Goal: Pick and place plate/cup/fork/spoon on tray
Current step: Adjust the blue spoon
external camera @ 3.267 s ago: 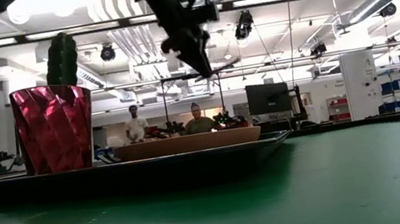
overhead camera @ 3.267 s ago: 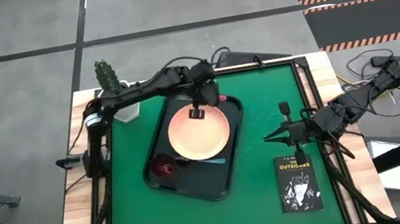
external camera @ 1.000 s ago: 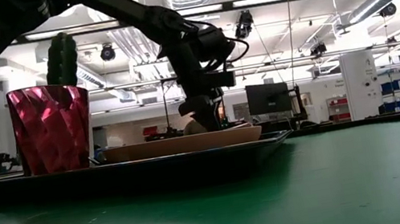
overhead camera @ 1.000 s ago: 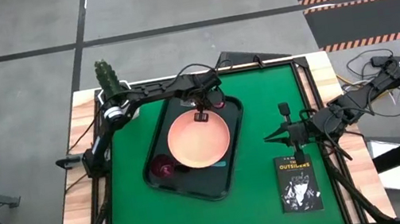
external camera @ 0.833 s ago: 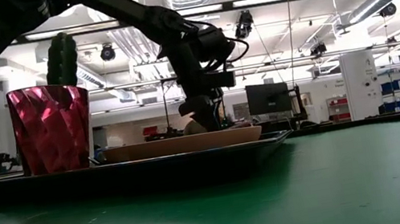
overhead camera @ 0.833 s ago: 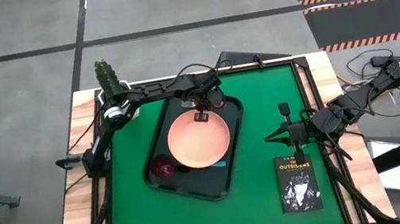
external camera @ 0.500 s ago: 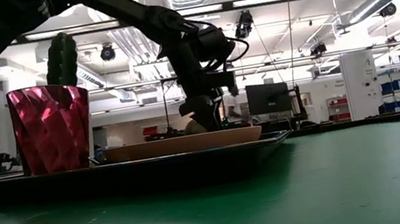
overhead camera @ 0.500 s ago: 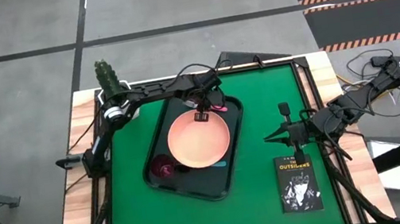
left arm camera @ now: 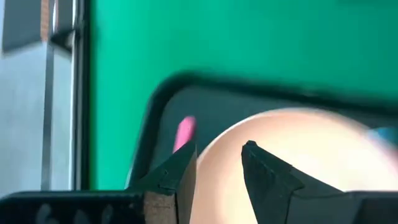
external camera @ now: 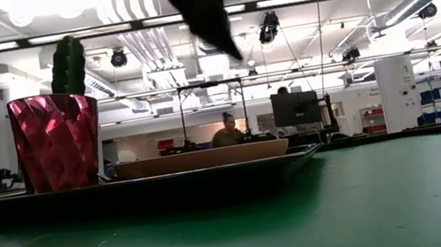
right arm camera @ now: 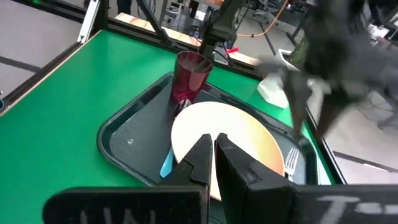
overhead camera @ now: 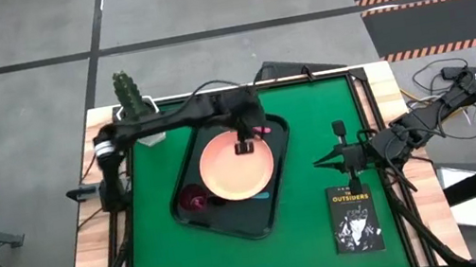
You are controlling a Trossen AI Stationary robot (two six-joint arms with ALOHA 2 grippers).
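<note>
The dark tray [overhead camera: 274,206] lies on the green mat. On it sit the peach-pink plate [overhead camera: 236,166], the dark red cup [overhead camera: 194,198] at its near left corner, the spoon's blue handle [overhead camera: 261,194] beside the plate's near rim, and the fork's pink handle [overhead camera: 262,130] beside the plate's far right rim. My left gripper [overhead camera: 243,146] hangs above the plate's far part, open and empty; in the left wrist view [left arm camera: 219,158] the plate and the pink handle show below it. My right gripper [overhead camera: 319,164] waits shut, right of the tray.
A cactus in a white pot [overhead camera: 132,102] stands at the table's far left corner. A black book [overhead camera: 355,218] lies near the front right. People show in the room beyond the table in the low view [external camera: 226,131].
My left gripper, which stood low at the plate's far rim on the tray, has risen well above the tray and shifted slightly toward the near edge. The fork stays lying on the tray beside the plate.
</note>
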